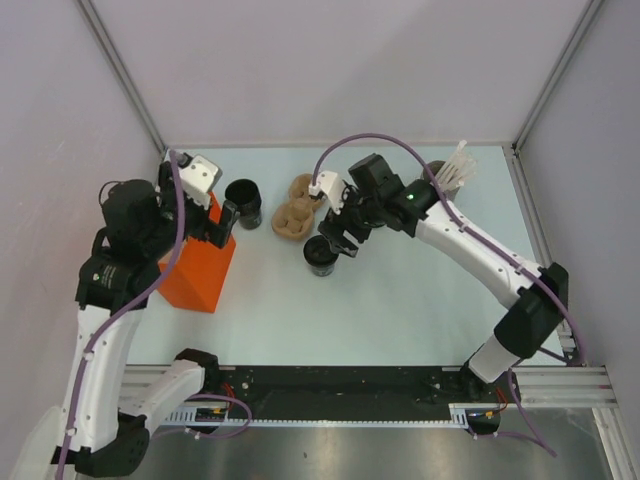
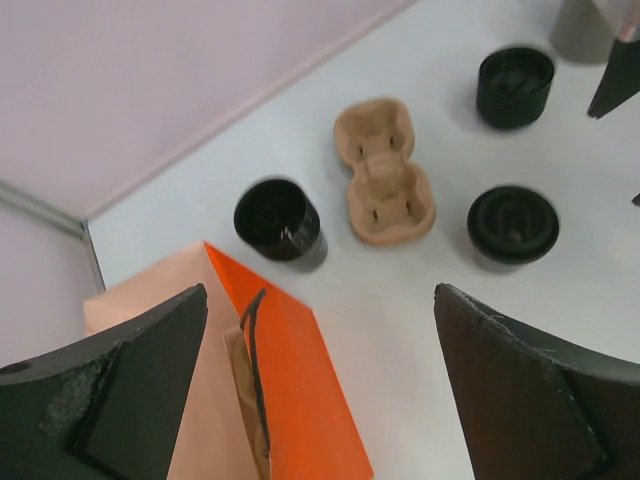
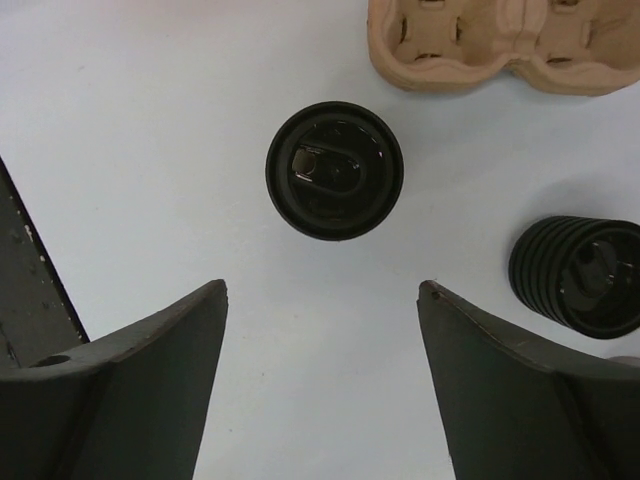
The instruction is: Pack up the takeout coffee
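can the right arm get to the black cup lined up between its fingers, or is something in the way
Likely yes. The right pincer hangs open above that cup, bare table on both sides of it; the carrier and the stack of black lids stand apart from it.

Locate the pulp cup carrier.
The carrier sits toward the back, just left of centre in the top view, between the black cup next to the orange bag on its left and another black cup to its right, nearer the arms.
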Controlling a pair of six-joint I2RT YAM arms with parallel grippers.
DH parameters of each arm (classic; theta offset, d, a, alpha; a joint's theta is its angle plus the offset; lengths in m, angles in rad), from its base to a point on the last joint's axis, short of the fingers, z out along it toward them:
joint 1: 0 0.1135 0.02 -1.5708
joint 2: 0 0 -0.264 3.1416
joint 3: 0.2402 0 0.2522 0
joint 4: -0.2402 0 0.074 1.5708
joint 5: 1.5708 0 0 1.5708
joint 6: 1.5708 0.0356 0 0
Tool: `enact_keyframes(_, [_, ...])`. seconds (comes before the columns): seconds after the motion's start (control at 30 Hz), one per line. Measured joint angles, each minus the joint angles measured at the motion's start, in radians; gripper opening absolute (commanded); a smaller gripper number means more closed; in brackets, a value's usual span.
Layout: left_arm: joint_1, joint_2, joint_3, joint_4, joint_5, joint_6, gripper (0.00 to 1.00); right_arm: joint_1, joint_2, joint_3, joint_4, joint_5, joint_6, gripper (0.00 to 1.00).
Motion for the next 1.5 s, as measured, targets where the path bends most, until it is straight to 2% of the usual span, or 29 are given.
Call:
enact_keyframes(0.17, [0.049, 0.01, -0.089, -0.006, -0.045, -0.002, 1.0, 0.058, 0.128, 0.014, 0.027, 0.063, 0.054, 0.75])
enact_keyframes(0.4, [0.099, -0.034, -0.093, 0.009, -0.063, -0.021, 1.0, 0.148, 0.263, 0.05, 0.029, 0.156, 0.122, 0.68])
enact_keyframes(0.63, [0.126, -0.055, -0.095, 0.024, -0.063, -0.029, 1.0, 0.166, 0.323, 0.113, 0.03, 0.224, 0.155, 0.56])
enact_keyframes(0.77, [0.135, -0.054, -0.105, 0.026, -0.062, -0.035, 1.0, 0.166, 0.348, 0.148, 0.029, 0.253, 0.159, 0.43])
enact_keyframes(0.83, [0.142, -0.054, -0.106, 0.026, -0.061, -0.037, 1.0, 0.166, 0.362, 0.161, 0.028, 0.259, 0.163, 0.41])
enact_keyframes(1.03, [0.156, -0.055, -0.106, 0.028, -0.055, -0.045, 1.0, 0.168, 0.383, 0.168, 0.011, 0.259, 0.171, 0.4])
enact_keyframes(1.5, [0.167, -0.051, -0.106, 0.028, -0.035, -0.054, 1.0, 0.174, 0.383, 0.167, 0.001, 0.259, 0.171, 0.3])
